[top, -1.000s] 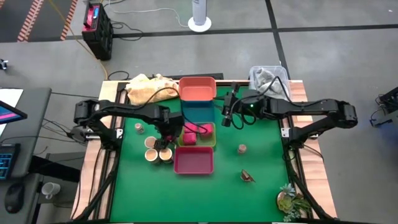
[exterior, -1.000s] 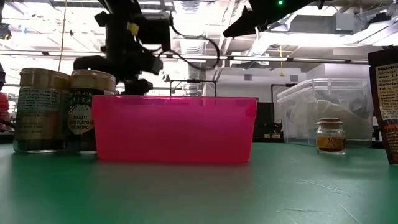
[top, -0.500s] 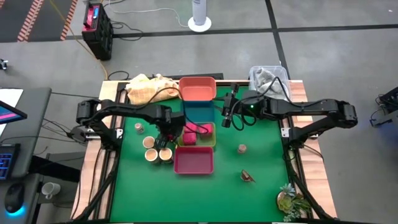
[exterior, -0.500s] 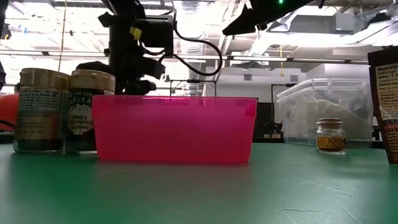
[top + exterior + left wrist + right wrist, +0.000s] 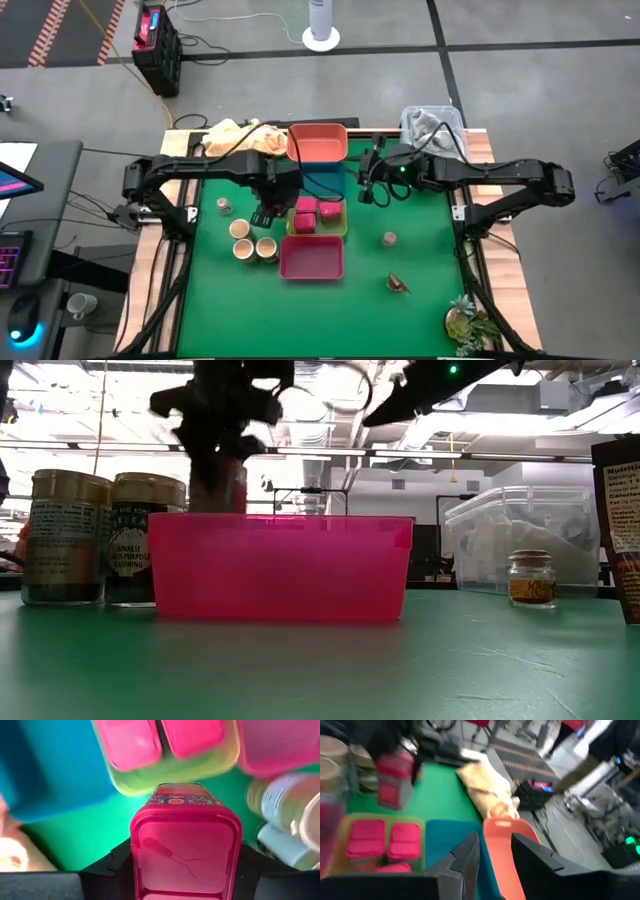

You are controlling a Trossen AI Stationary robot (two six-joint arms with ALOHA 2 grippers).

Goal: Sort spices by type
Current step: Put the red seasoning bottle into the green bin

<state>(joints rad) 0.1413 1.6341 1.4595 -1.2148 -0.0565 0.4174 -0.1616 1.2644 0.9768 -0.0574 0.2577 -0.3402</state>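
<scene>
My left gripper (image 5: pixel 264 211) (image 5: pixel 184 862) is shut on a magenta-pink block (image 5: pixel 184 851) and hovers over the green mat beside the lime tray (image 5: pixel 343 226). The right wrist view shows that block (image 5: pixel 394 781) too. Three more pink blocks (image 5: pixel 306 206) lie in the lime tray. Three tan tubs (image 5: pixel 243 249) stand on the mat near the left gripper. One grey-brown knob (image 5: pixel 224 206) sits left of them, the other (image 5: pixel 388 239) on the right half. The dark brown piece (image 5: pixel 398 283) lies nearer the front. My right gripper (image 5: pixel 368 192) (image 5: pixel 495 854) hangs open above the blue tray's (image 5: pixel 318 180) right edge. My left gripper pinches the pink block between its two fingers (image 5: pixel 111 866), one on each of two opposite sides (image 5: pixel 139 862). The fingers come from above, pointing down. The block (image 5: pixel 222 486) hangs upright below them, lifted clear of the mat and higher than the trays' rims.
A coral tray (image 5: pixel 318 142), the blue tray, the lime tray and a magenta tray (image 5: pixel 311 258) form a column in the middle. A tan cloth (image 5: pixel 235 140) and a clear box (image 5: pixel 432 124) sit at the far edge, a green sprig (image 5: pixel 465 320) at the near right corner.
My left gripper has risen from beside the tubs and shifted toward the far edge, carrying the pink block up clear of the mat. The right arm has stayed still.
</scene>
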